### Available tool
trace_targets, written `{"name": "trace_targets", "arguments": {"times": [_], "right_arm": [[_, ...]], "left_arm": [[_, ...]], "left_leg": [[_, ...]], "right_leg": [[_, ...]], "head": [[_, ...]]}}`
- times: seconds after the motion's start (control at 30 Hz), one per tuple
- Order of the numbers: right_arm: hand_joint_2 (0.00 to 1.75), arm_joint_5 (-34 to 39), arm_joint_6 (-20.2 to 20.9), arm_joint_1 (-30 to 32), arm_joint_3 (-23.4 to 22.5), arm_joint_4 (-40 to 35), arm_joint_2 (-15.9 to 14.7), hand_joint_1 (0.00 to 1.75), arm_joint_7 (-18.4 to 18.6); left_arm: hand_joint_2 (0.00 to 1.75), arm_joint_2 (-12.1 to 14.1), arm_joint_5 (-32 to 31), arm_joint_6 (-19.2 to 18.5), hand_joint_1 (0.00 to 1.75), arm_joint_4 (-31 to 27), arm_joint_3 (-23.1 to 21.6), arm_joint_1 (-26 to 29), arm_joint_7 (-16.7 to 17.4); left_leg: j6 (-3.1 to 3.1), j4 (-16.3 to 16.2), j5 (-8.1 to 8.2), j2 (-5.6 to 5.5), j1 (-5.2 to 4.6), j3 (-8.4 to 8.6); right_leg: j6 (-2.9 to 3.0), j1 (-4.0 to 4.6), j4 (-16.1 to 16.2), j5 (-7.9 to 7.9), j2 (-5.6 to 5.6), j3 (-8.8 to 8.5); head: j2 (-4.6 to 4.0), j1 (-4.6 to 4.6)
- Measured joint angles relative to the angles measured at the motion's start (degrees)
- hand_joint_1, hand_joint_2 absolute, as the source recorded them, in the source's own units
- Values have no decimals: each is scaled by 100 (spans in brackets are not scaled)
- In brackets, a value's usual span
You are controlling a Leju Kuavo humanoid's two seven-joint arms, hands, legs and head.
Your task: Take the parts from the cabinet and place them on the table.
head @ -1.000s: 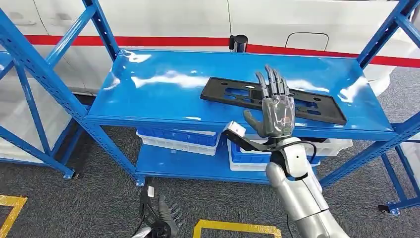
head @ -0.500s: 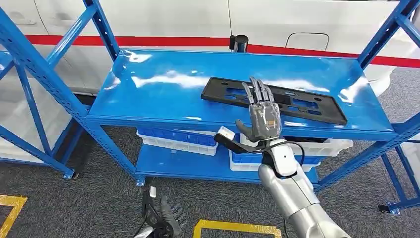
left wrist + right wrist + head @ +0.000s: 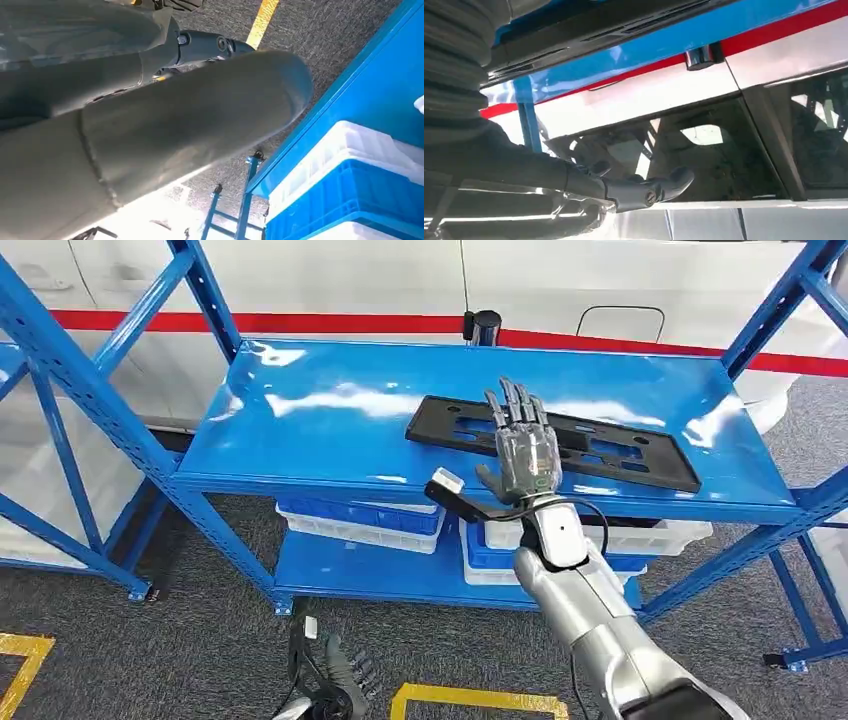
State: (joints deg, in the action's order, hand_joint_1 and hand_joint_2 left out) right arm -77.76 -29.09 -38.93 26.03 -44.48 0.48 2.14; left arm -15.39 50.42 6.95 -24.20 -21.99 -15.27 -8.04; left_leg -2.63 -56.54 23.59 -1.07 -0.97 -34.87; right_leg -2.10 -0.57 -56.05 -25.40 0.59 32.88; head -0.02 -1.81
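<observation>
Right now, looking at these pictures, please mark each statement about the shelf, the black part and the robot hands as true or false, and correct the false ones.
1. The black part lies flat on the top shelf. True.
2. The right robot hand holds the black part lifted clear of the shelf. False: the part lies on the shelf, and the hand is over it with fingers spread and holds nothing.
3. Blue and white bins stand on the lower shelf. True.
4. The left robot hand reaches onto the top shelf. False: it hangs low near the floor, below the shelves.
5. The black part is round like a plate. False: it is long and flat, with cut-out openings.
</observation>
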Motion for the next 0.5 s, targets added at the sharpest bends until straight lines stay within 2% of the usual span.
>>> {"name": "trace_targets", "arguments": {"times": [0.23,0.5], "right_arm": [[175,-169,127,-693,-39,728,151,0,424],[175,-383,238,-770,-172,1001,206,0,523]], "left_arm": [[0,-37,72,-15,0,0,-57,-40,28],[0,-52,131,-24,0,4,-170,-119,90]], "left_leg": [[0,-4,0,-3,0,3],[0,-6,0,-5,0,3]], "right_leg": [[0,0,1,0,0,0],[0,0,1,0,0,-4]], "head": [[0,0],[0,2]]}}
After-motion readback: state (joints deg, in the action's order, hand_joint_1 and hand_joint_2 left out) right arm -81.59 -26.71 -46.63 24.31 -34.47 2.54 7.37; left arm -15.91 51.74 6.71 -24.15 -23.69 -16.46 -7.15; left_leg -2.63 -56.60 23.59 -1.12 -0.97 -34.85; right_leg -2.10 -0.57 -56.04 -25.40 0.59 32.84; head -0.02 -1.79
